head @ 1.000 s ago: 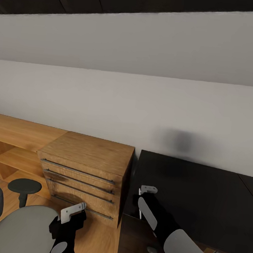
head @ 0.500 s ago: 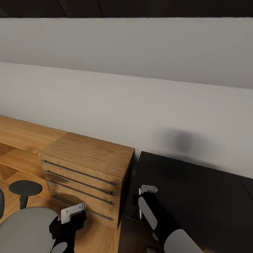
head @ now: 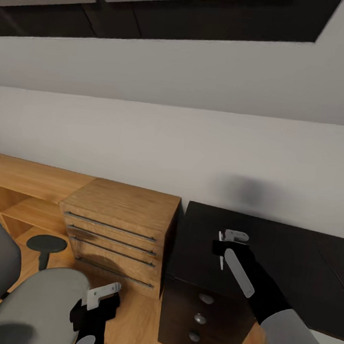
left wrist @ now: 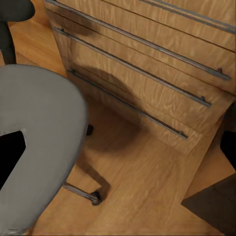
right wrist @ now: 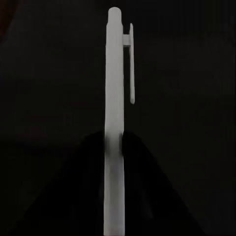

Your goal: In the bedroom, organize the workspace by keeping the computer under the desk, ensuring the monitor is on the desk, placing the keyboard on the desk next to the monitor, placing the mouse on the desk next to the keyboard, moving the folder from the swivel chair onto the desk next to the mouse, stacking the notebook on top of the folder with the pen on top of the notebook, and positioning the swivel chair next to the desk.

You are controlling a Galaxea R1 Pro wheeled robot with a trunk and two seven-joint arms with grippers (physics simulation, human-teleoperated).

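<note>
Pen [right wrist: 115,123] pinched in the right jaws [head: 222,250], over the counter's [head: 289,267] left end.

Its long axis runs straight out along the jaws; the right arm reaches forward above the bare black top near the front edge. The left jaws [head: 102,294] hang low beside the swivel chair [head: 33,306]; whether they are spread, I cannot tell.
</note>
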